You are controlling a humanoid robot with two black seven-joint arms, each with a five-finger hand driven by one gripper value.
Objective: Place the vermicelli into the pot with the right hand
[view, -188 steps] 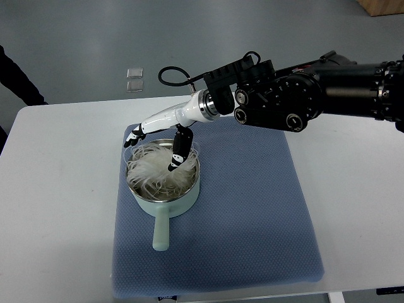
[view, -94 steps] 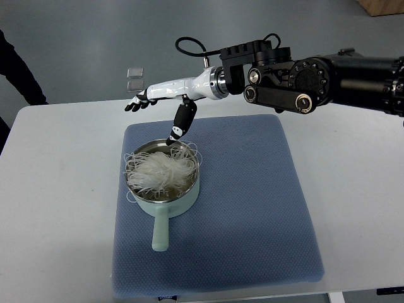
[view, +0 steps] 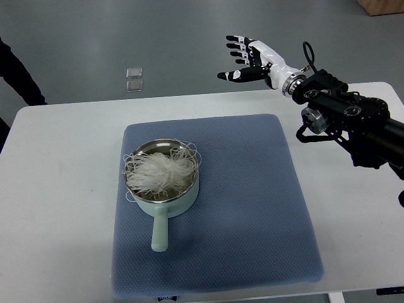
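- The noodles [view: 161,173] lie inside the pot [view: 165,203] on the blue mat [view: 252,208].
- The right hand [view: 249,60] hangs beyond the bench [view: 57,189], fingers spread, holding nothing.

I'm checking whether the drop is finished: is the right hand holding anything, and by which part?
Nothing is held. The right hand is open with spread fingers, off beyond the table's far edge. The vermicelli lies in the pot.

white right hand [view: 252,58], black fingertips, black arm
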